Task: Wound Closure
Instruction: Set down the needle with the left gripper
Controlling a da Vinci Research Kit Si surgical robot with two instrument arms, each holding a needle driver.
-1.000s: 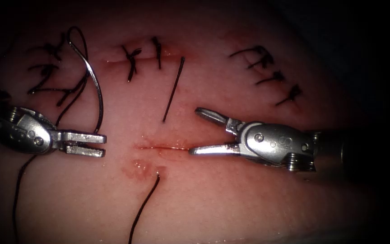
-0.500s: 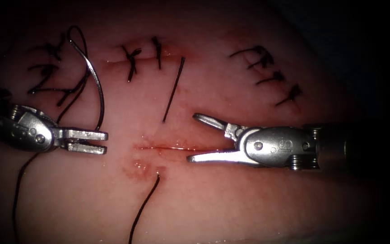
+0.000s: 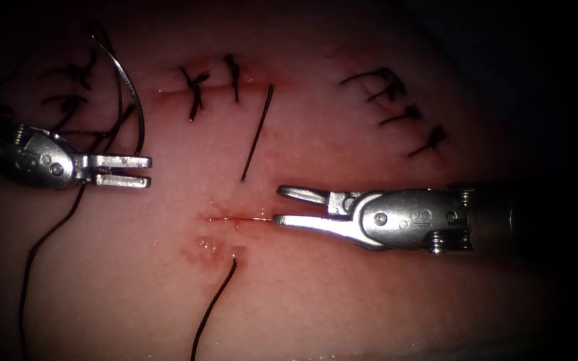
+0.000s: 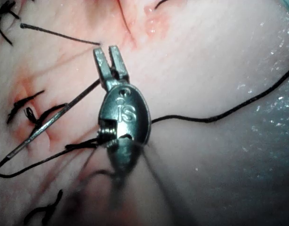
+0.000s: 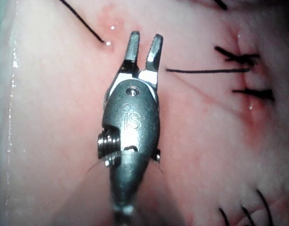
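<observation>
The tissue (image 3: 342, 294) has a short horizontal cut (image 3: 235, 217) at the centre. My left tool (image 3: 148, 170) sits left of the cut, its jaws shut on the curved needle (image 3: 142, 130) near its pointed end. The needle arcs up and away, free of the tissue, and shows beside the left tool (image 4: 106, 48) as a curved needle (image 4: 55, 120). Dark thread (image 3: 212, 307) leaves the tissue just below the cut, and its short tail (image 3: 257, 134) lies above it. My right tool (image 3: 277, 205) is open at the cut's right end and holds nothing; its jaws (image 5: 144, 36) are spread.
Finished stitches (image 3: 195, 90) cross a closed cut at the back. More knotted stitches (image 3: 403, 107) sit at the back right, and others (image 3: 68, 107) behind the left tool. Red fluid (image 3: 202, 249) stains the tissue below the cut. Long thread (image 4: 220, 117) trails behind the left tool.
My left tool has moved up the picture, carrying the needle with it. The right tool's jaws have narrowed and levelled, with the tips shifted slightly left at the cut.
</observation>
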